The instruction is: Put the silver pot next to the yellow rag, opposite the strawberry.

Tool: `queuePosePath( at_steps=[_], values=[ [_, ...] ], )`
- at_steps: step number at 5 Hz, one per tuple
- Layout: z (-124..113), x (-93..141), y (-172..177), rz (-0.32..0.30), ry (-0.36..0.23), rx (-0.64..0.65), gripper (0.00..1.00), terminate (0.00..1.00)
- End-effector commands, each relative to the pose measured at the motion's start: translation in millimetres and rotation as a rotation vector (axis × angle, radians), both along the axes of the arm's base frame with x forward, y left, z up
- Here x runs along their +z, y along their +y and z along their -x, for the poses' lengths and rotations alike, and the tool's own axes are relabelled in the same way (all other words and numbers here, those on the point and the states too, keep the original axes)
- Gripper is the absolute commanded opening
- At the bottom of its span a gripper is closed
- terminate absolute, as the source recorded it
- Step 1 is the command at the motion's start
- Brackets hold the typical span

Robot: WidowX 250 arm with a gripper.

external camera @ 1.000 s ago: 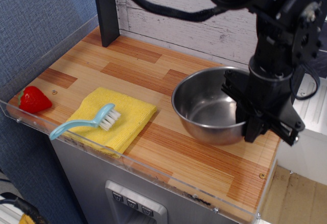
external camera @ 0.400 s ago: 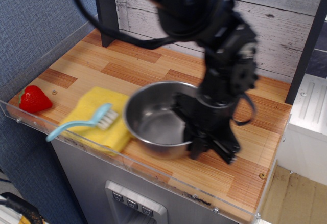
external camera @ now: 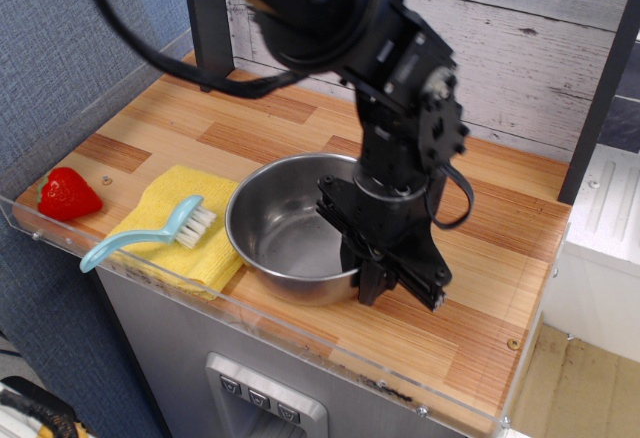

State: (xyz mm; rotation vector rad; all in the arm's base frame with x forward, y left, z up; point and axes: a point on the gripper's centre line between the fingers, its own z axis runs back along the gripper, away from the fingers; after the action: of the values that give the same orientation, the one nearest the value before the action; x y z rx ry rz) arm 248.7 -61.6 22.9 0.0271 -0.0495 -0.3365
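The silver pot (external camera: 285, 230) stands on the wooden table top, front middle. Its left side overlaps the yellow rag (external camera: 168, 220), hiding the rag's right part. The strawberry (external camera: 67, 196) lies at the rag's left, near the front left corner, so the pot is on the opposite side. My gripper (external camera: 362, 276) points down at the pot's right rim and is shut on it, one finger inside and one outside.
A light-blue brush (external camera: 150, 237) with white bristles lies on the rag, its handle past the front edge. A clear plastic lip (external camera: 300, 335) runs along the table's front. A black post (external camera: 208, 28) stands at the back left by the white plank wall.
My gripper has carried the pot left from the table's right side and lowered it, and it now overlaps the rag. The rag and the brush have been nudged left. The strawberry has not moved.
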Motion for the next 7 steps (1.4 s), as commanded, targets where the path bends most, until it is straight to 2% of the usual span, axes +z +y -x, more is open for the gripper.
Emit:
queuePosePath(
  at_steps=[1,2,4,5,7],
  values=[
    [-1.6,21.7,-27.3,0.050,-0.059,-0.070,0.00,0.00],
    [-0.5,26.3,-52.4,0.064,-0.068,-0.121,0.00,0.00],
    [2.2,23.9,-49.7,0.056,-0.062,-0.101,0.00,0.00],
    [2.6,22.2,-39.9,0.083,-0.041,-0.044,1.00,0.00],
    [-1.0,31.3,-34.7,0.100,-0.049,-0.036,1.00,0.00]
  ],
)
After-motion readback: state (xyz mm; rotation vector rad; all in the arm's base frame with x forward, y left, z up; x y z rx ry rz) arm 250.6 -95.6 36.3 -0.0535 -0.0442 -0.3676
